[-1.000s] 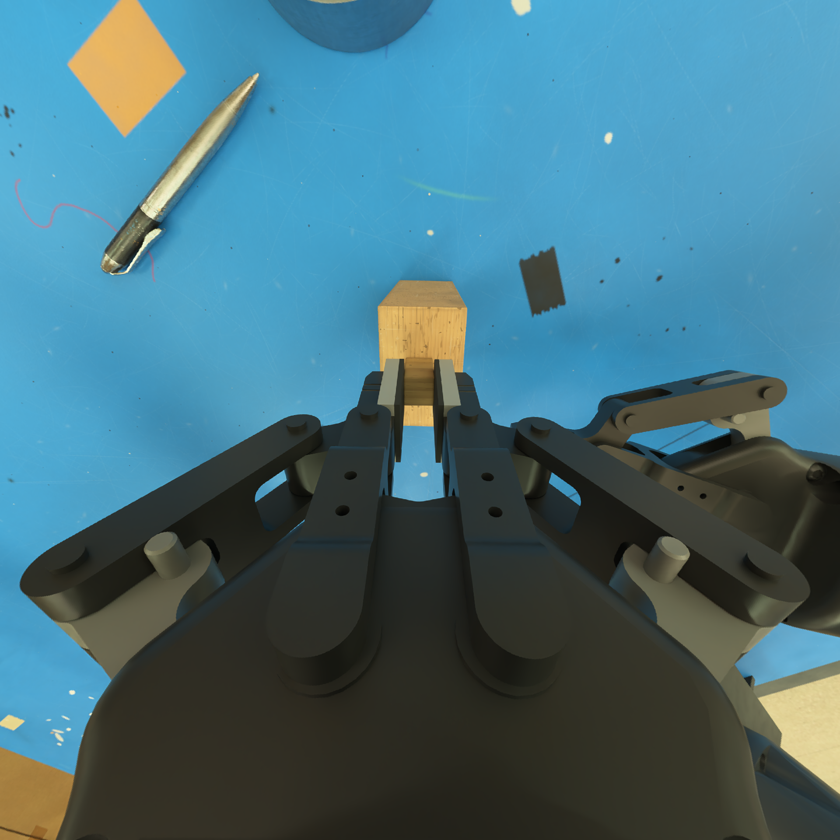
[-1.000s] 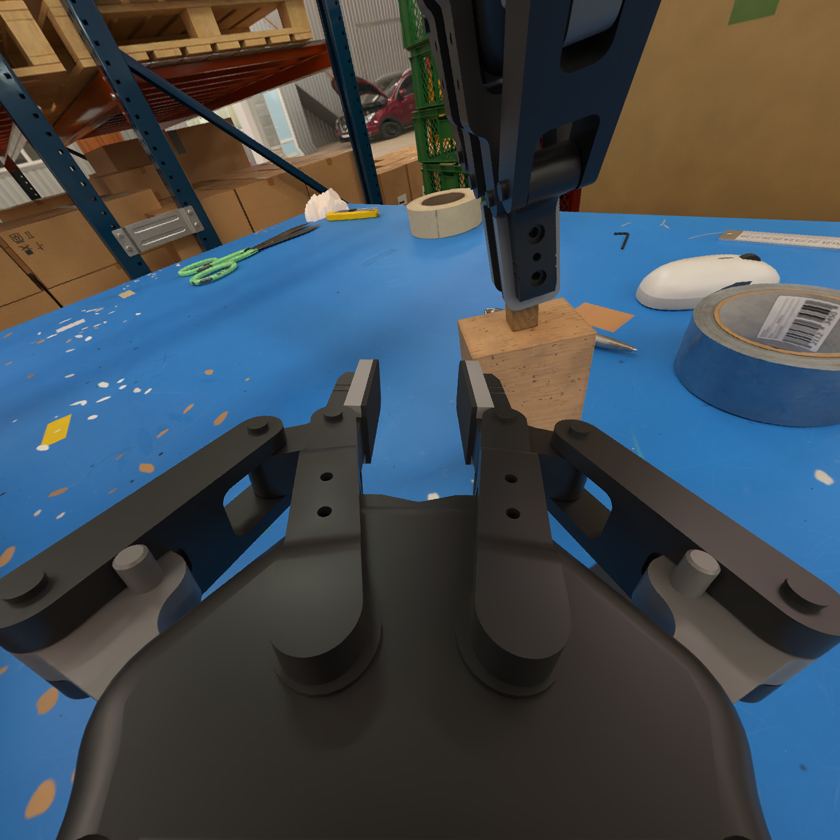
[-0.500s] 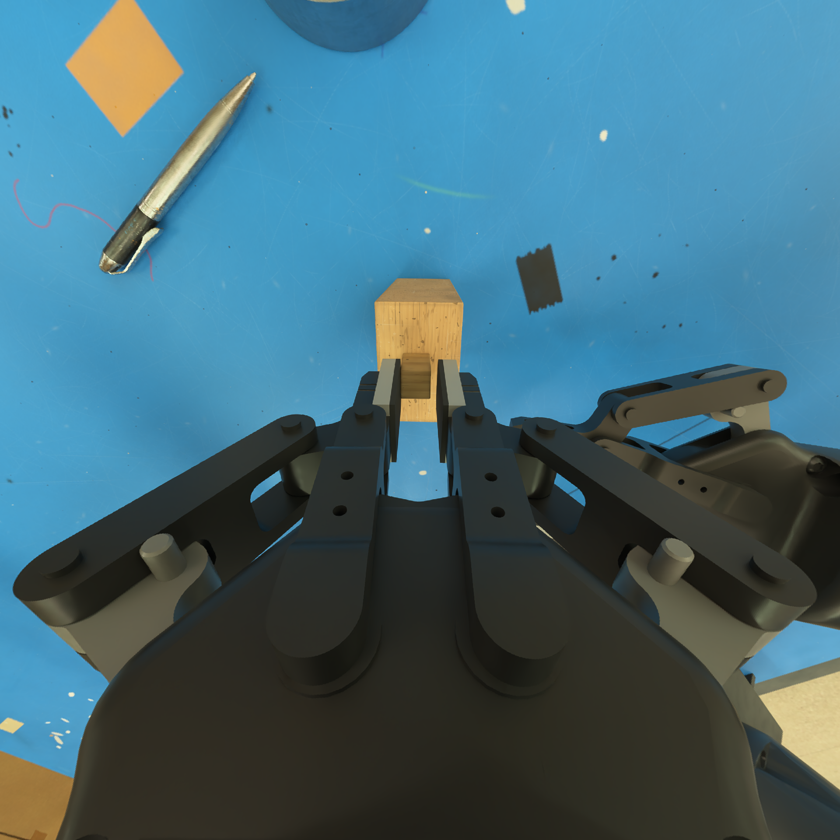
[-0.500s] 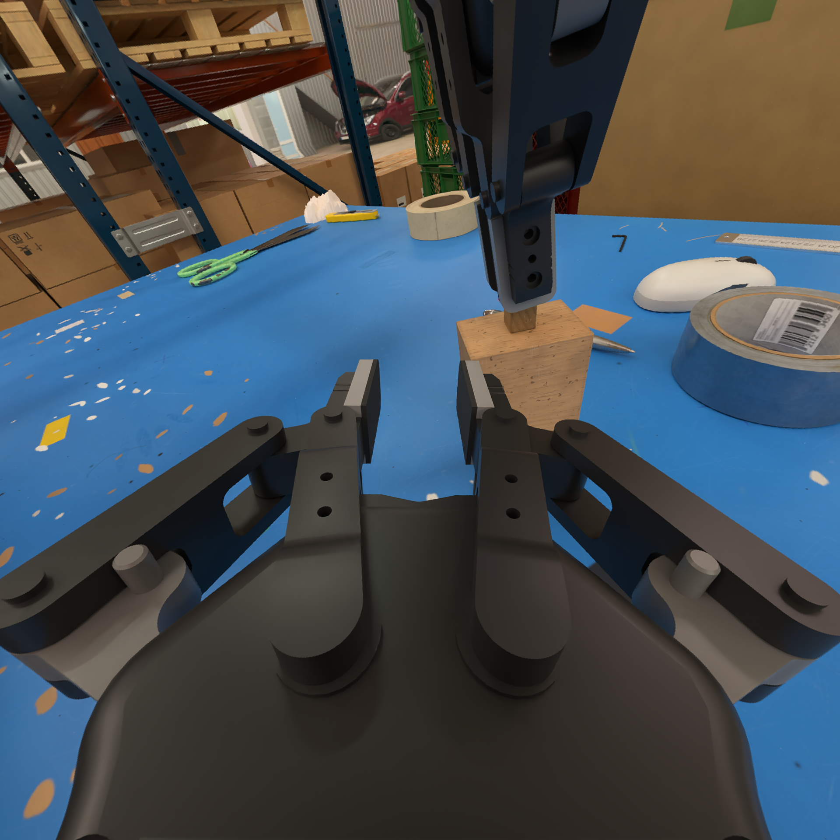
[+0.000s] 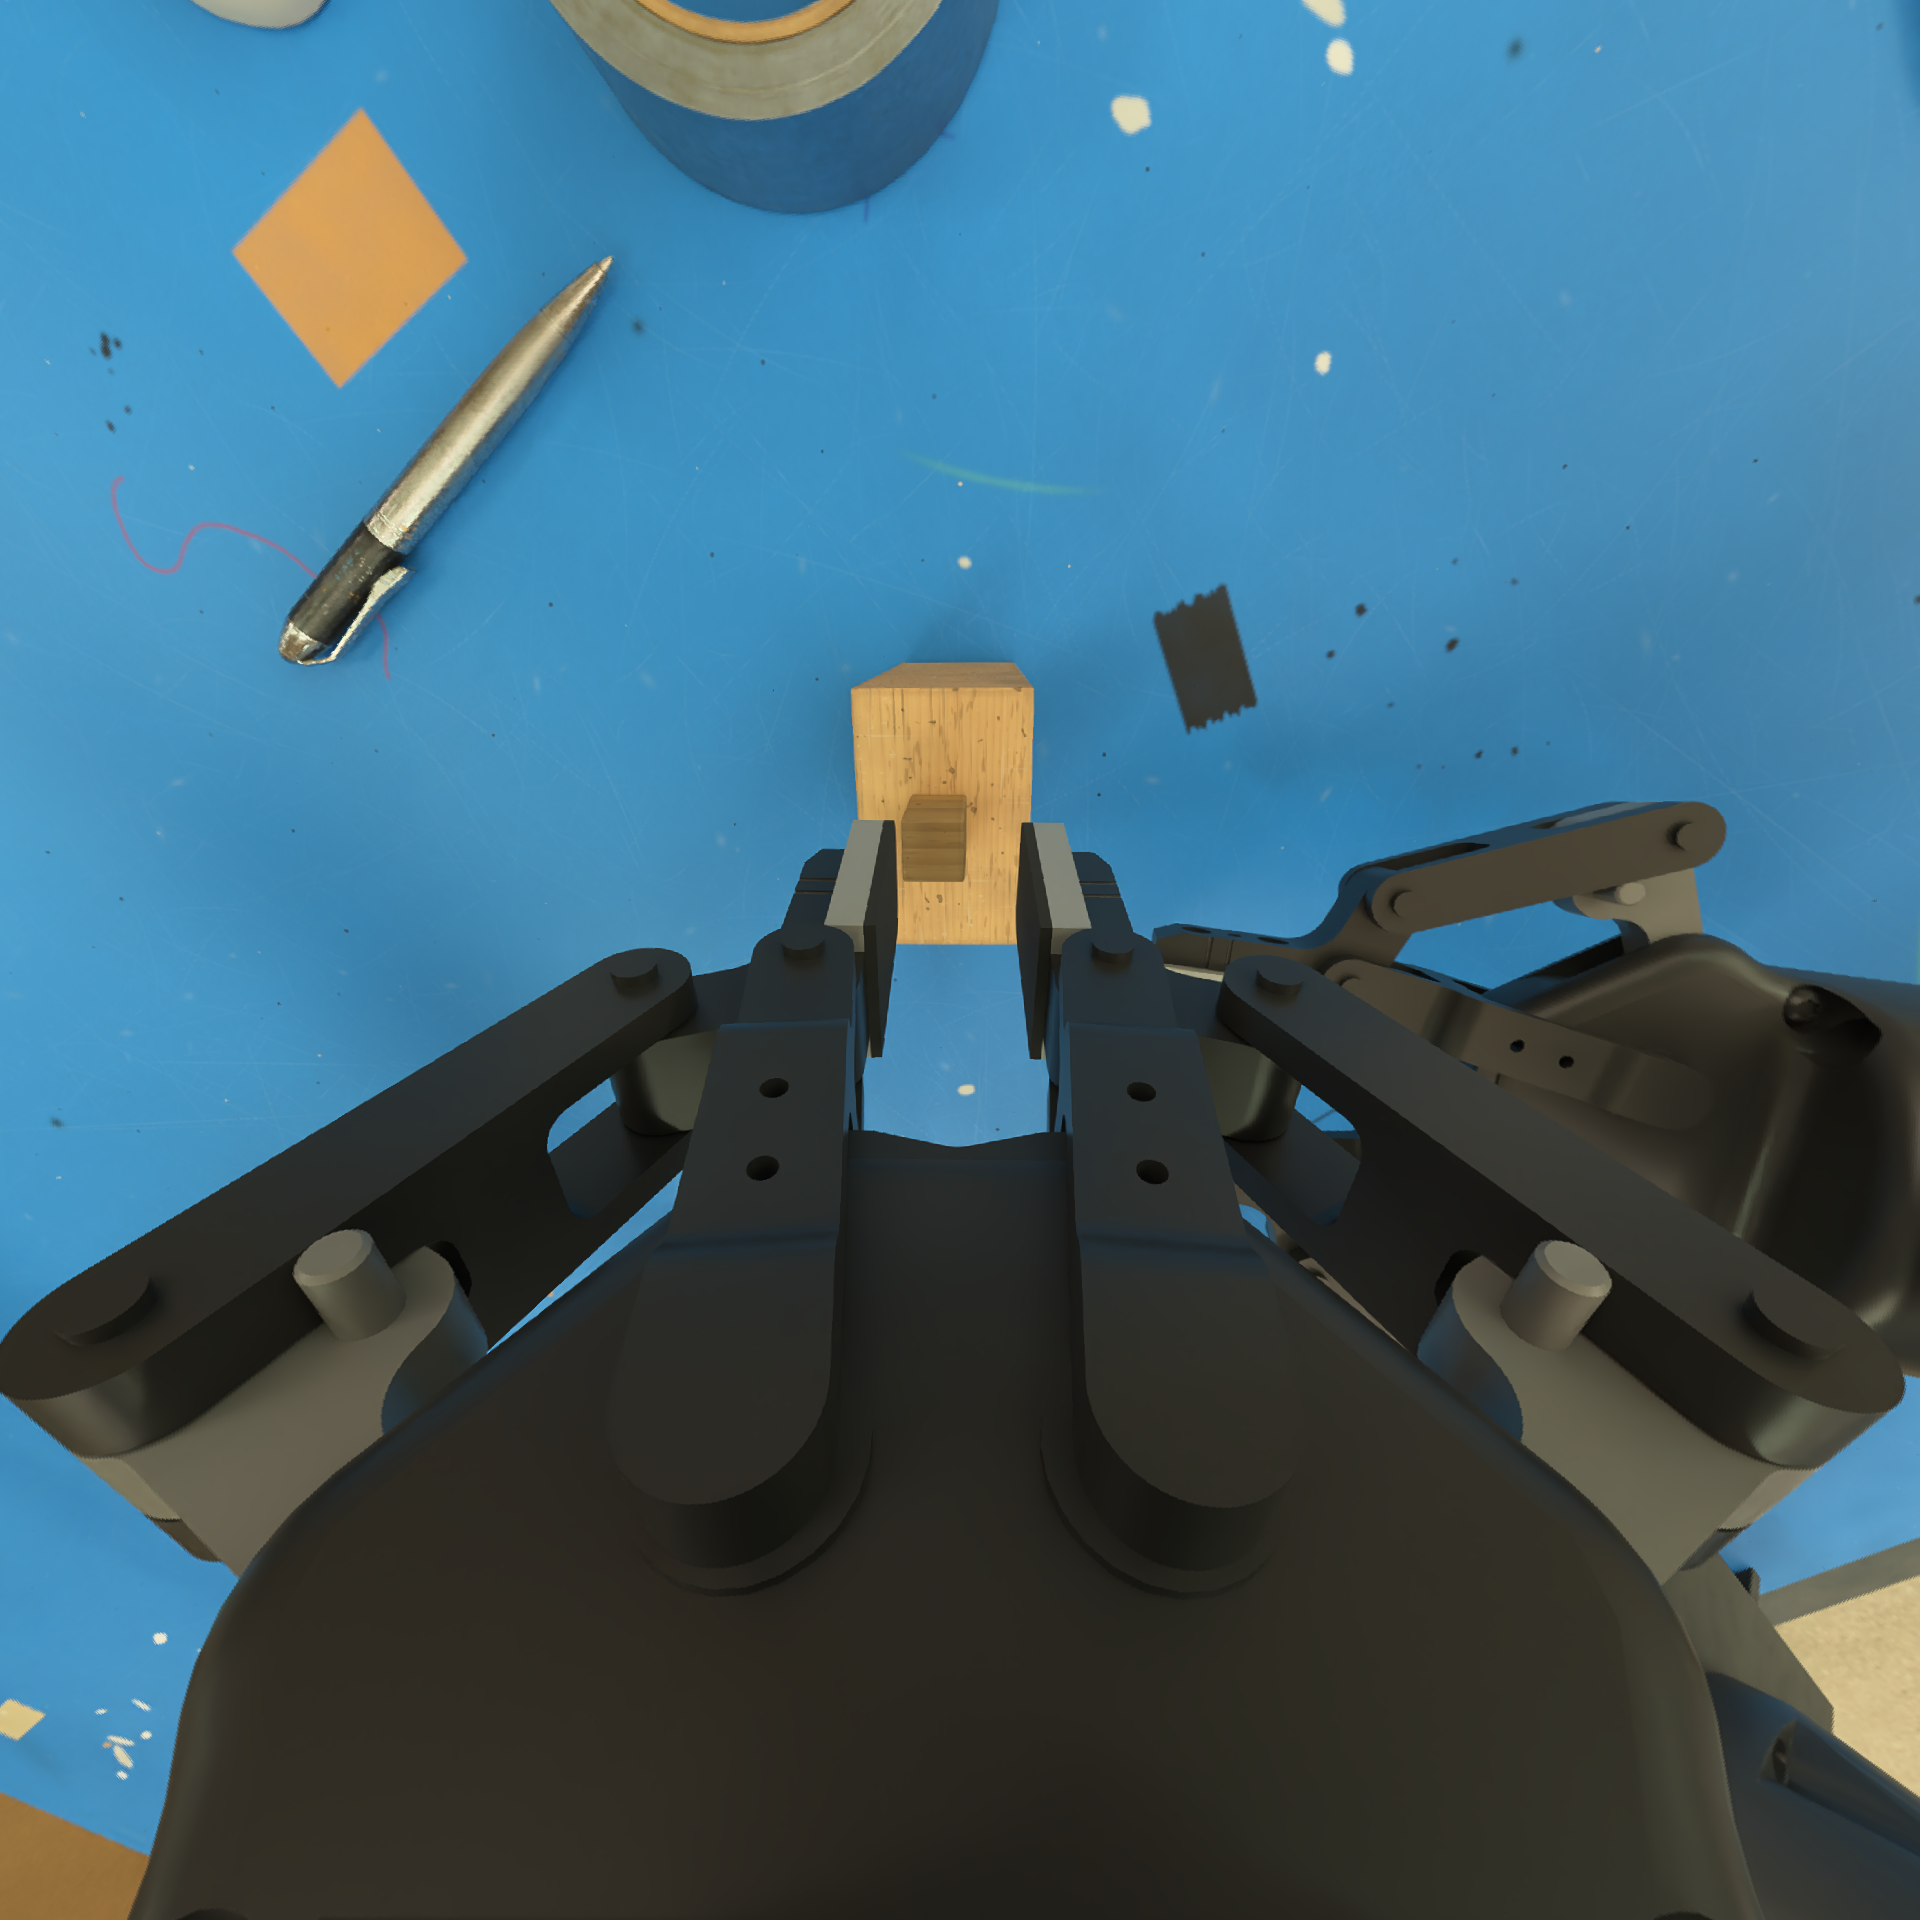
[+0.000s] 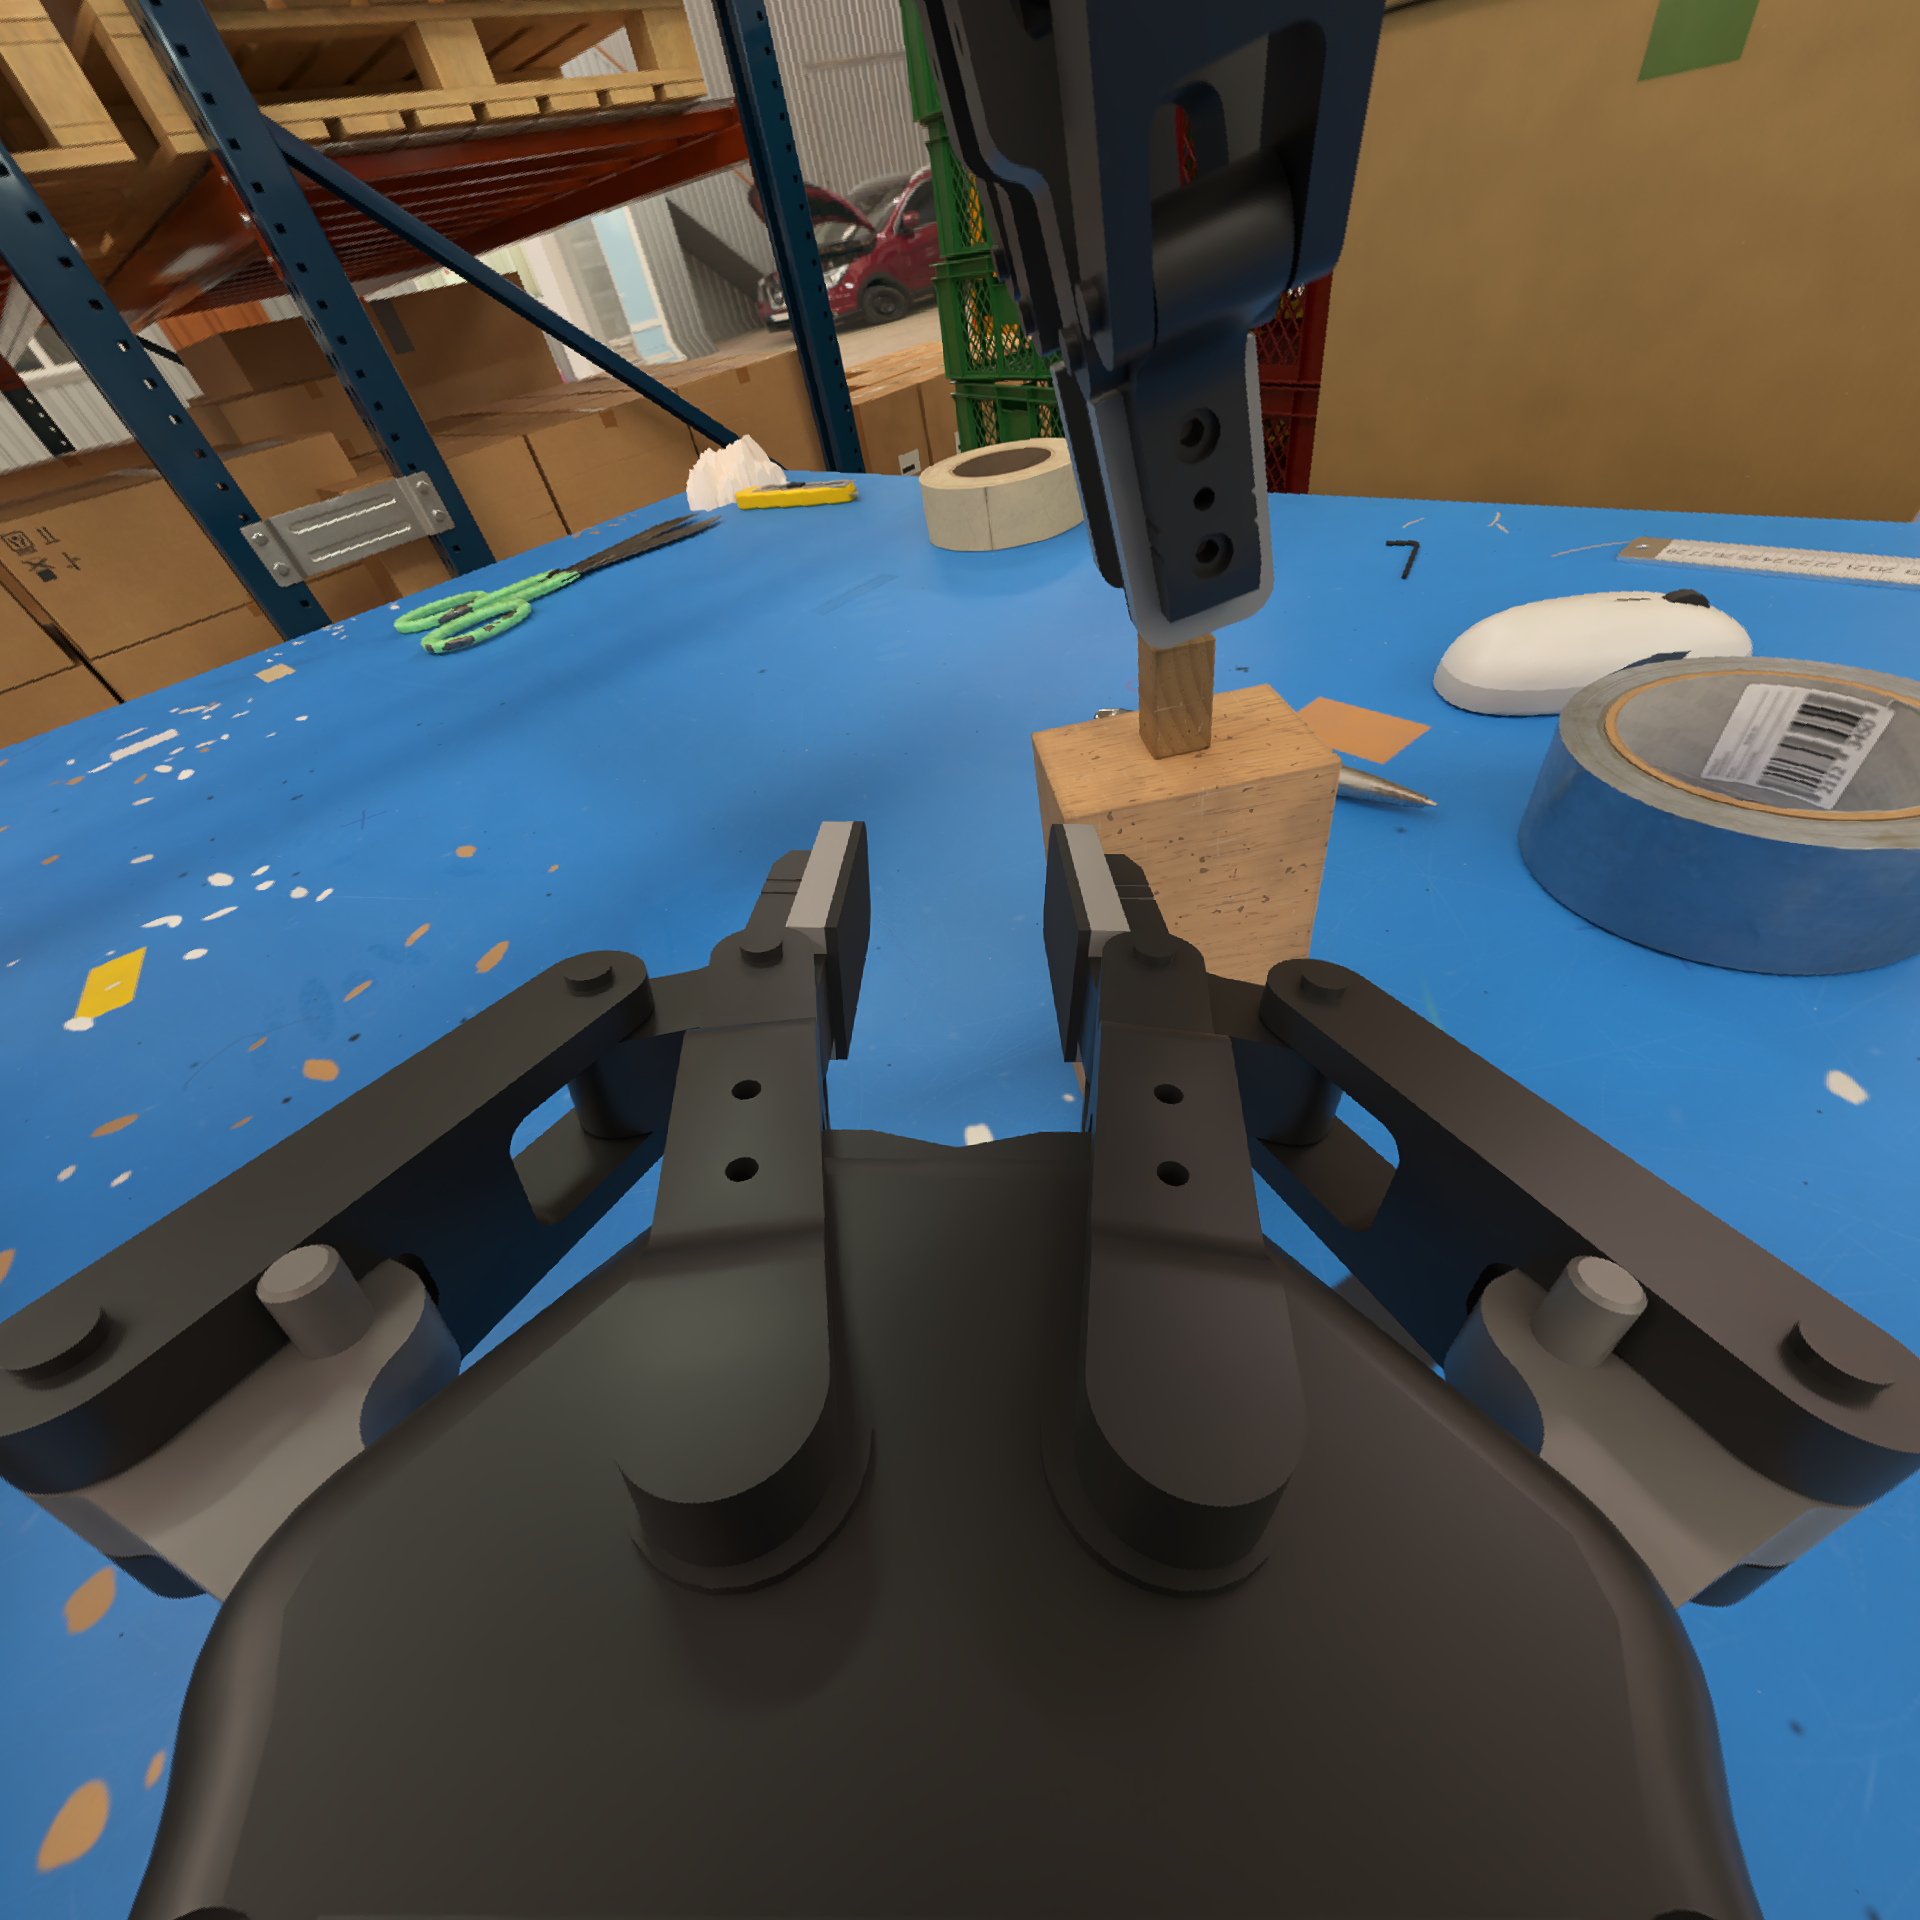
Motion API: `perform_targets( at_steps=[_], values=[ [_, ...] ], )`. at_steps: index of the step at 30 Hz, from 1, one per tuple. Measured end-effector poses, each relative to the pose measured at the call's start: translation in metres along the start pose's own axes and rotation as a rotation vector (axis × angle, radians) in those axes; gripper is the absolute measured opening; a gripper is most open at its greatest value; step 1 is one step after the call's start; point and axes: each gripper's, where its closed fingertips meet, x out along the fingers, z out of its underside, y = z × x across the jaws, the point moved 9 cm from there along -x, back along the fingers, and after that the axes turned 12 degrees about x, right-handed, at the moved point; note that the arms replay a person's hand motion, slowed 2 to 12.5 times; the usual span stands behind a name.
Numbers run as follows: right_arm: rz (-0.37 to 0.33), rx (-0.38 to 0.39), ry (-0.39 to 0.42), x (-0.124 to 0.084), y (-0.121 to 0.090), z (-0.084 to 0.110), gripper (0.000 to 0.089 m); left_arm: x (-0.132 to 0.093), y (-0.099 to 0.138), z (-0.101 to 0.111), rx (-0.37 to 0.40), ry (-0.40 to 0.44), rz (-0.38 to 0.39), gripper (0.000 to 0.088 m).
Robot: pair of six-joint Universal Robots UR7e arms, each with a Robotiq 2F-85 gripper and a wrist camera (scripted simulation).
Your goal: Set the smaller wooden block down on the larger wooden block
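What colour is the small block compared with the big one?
Darker brown; the smaller block stands on the paler, speckled larger block. Right wrist view shows it best.

Both views are bright and evenly lit, sharp all the way through, no blur or glare anywhere. Shadows on the blue worktop [image 5: 1455, 312] are soft, just a faint dark patch around the larger wooden block [image 5: 940, 748]. Wide-angle lens bends the worktop's far edge noticeably beyond that block.

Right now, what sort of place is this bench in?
Probably a warehouse: blue pallet racking loaded with cardboard boxes, stacked green crates, and a red car parked beyond an opening.
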Motion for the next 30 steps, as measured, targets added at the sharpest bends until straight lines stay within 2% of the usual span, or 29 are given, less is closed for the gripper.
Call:
perform_targets(
  at_steps=[17, 30],
  values=[
    [0.013, -0.010, -0.005, 0.000, 0.003, 0.001, 0.0309, -0.029, 0.006, 0.013, 0.051, 0.115, -0.019, 0.0256],
    [0.018, -0.017, -0.003, -0.001, 0.003, 0.001, 0.0309, -0.049, 0.009, 0.038, 0.114, 0.263, -0.027, 0.0294]
  ],
)
